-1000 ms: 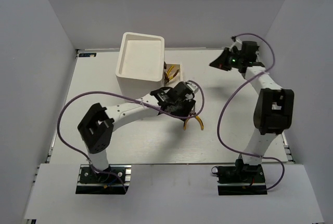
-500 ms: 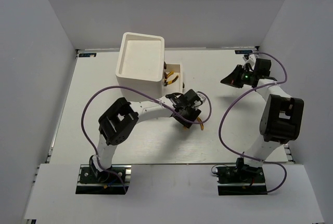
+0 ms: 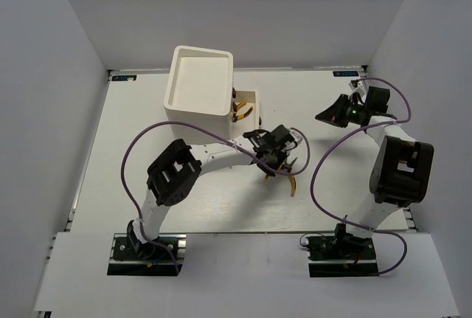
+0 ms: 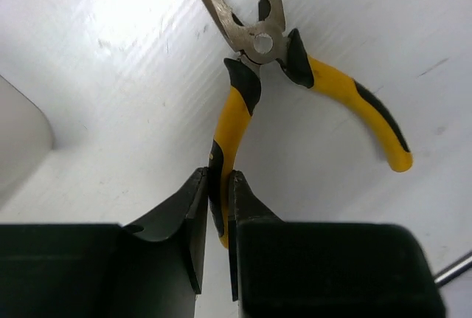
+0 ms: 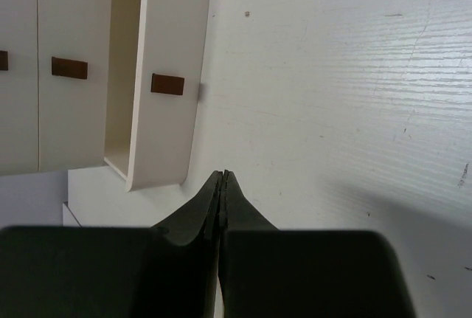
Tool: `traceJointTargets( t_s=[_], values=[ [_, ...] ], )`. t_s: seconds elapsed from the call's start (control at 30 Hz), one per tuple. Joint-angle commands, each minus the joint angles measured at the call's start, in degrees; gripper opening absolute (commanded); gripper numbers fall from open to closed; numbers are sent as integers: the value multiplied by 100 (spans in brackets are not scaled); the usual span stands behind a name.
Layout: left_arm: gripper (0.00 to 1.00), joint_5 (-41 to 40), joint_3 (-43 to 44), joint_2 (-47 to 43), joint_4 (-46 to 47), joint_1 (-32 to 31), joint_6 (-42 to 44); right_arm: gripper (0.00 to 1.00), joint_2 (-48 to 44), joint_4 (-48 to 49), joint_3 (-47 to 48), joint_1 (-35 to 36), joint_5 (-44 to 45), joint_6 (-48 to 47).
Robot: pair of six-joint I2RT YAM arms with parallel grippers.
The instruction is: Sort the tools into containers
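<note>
Left gripper (image 4: 218, 189) clamped narrow on one pliers (image 4: 234, 115) handle, right gripper (image 5: 222, 179) pinched fully closed, empty, pliers dragged slightly rightward since earlier frame.

Pliers (image 3: 293, 184) lie on the table (image 3: 221, 204), right of and nearer than the open drawer (image 3: 257, 111) of the cabinet (image 3: 198, 85)

Ahead of the left gripper (image 4: 217, 179) jaws the pliers (image 4: 335, 85) sprawl open, one handle pinched between them. Bare table (image 4: 110, 74) lies to either side. Ahead-left of the closed right gripper (image 5: 223, 178) stands the open drawer (image 5: 158, 74), and ahead-right is bare table.
</note>
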Motion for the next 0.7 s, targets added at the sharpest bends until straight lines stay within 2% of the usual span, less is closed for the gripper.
traceJointTargets(
  t_s=[0.0, 0.13, 0.17, 0.27, 0.37, 0.53, 0.67],
  values=[
    [0, -190, 882, -515, -180, -59, 85, 0, -353, 58, 14, -71, -144, -229],
    [0, -1190, 1638, -657, -857, 170, 155, 0, -363, -187, 23, -88, -135, -441],
    [0, -1733, 2031, -604, -1059, 266, 155, 0, -371, -232, 14, -88, -126, -494],
    [0, -2630, 2927, -315, -2034, 459, 217, 0, -319, -705, 190, -44, -266, -923],
    [0, -3290, 3369, -103, -2536, 609, 305, 0, -257, -1022, 296, -27, -504, -1126],
    [0, -4337, 3678, -103, -2766, 732, 664, 0, -257, -1049, 243, -36, -521, -1189],
    [0, -4813, 3170, -217, -2442, 794, 1208, 0, -248, -1058, 190, -36, -574, -1197]
  ],
)
